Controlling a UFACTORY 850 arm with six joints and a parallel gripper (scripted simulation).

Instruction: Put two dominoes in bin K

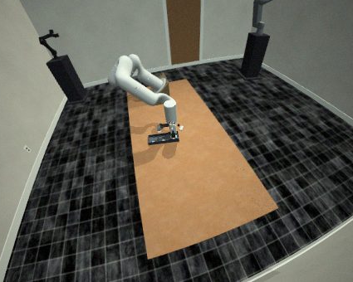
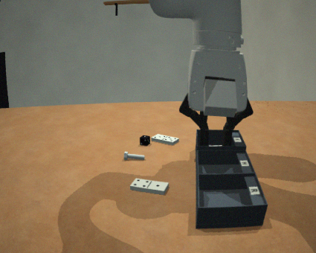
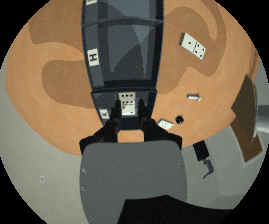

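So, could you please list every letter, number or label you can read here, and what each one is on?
"H": middle bin's tag.
Nearest bin's tag: a single letter, "R" or "K", too blurred to settle.
Farthest bin's tag: too small to read.
No other writing; the dominoes carry only pips.
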